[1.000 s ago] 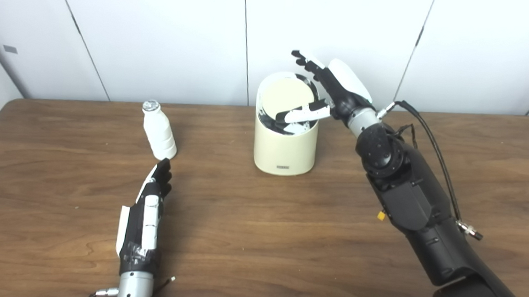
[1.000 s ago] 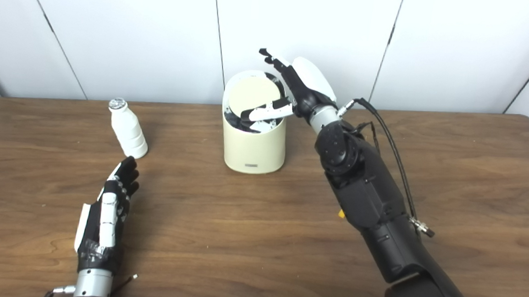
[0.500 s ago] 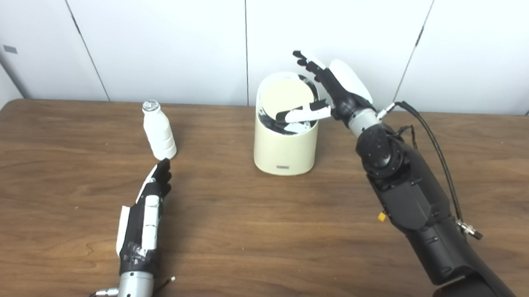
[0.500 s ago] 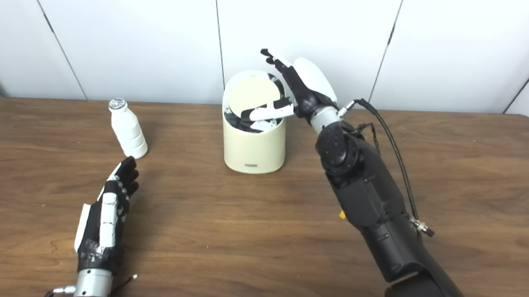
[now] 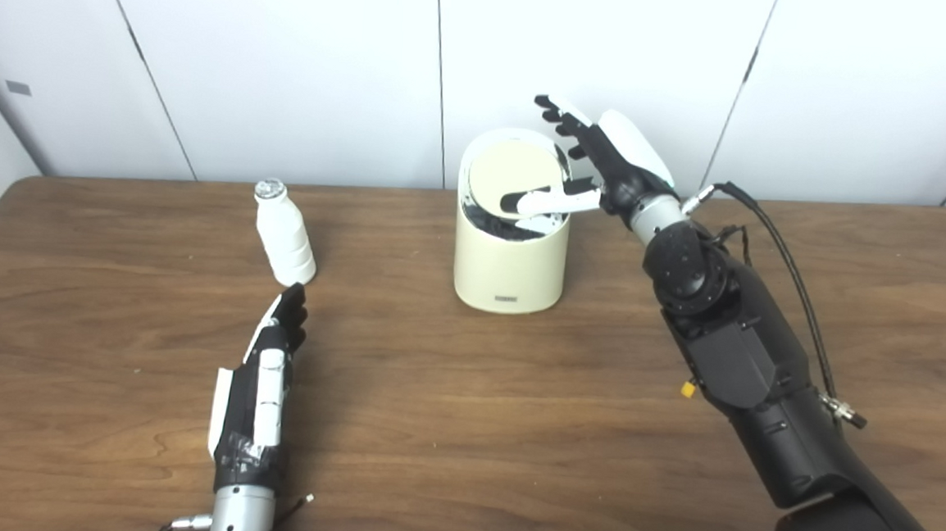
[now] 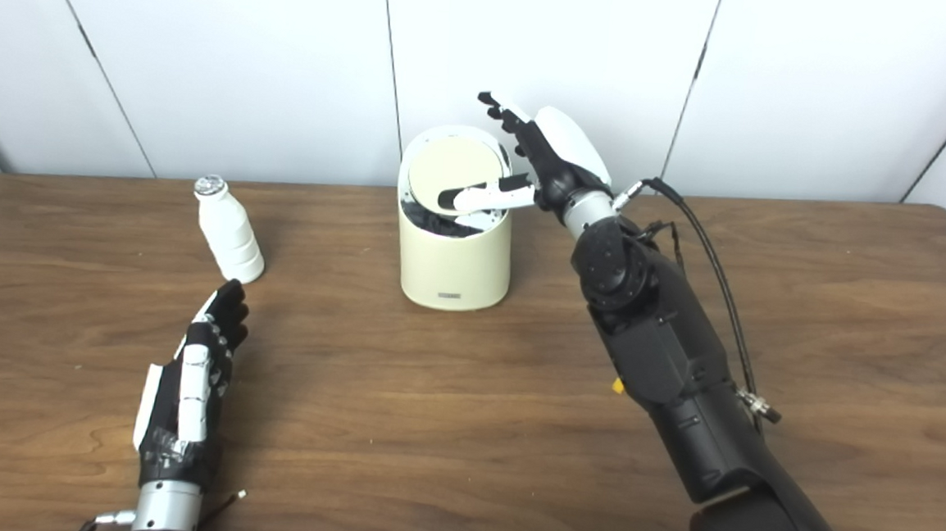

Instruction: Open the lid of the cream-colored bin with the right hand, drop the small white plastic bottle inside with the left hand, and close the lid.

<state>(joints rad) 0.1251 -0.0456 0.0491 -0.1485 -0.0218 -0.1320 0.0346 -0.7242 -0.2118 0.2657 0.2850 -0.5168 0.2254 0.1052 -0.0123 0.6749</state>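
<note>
Bottle (image 5: 284,235): one, upright on the table (image 5: 463,429), long axis vertical, just ahead of the left hand (image 5: 262,388) and well apart from the right hand (image 5: 590,162). Left hand is held on edge above the table, fingers extended, holding nothing. Bin (image 5: 511,247): one, centre of table, lid (image 5: 516,172) closed (dark glossy rim visible). Right hand is spread over the rim, thumb against the lid's face, gripping nothing. Judgement: the left hand is the nearer for the pickup.
</note>
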